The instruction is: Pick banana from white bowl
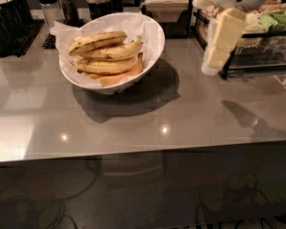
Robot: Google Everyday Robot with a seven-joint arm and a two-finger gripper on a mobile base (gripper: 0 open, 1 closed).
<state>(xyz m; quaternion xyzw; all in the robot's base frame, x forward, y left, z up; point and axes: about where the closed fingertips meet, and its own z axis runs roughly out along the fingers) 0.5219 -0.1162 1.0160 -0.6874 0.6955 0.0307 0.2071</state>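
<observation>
Banana (97, 41) with dark streaks sits on top of pile in white bowl (155, 37), left of centre, far half of grey counter (133, 128). Bowl rim slanted, paper lining poking over left edge. Open counter right of bowl and all along near edge. Gripper (212, 63) hangs far right, angled down-left, just in front of black wire basket (257, 63), well apart from bowl. Can't tell if it's wide or narrow, tbh.

Grey counter (133, 128), as you see it: the white bowl (157, 44) stands far, left of centre; a black wire basket (257, 66) far right; dark containers (9, 20) far left. The gripper (214, 61) hangs just before the basket.
</observation>
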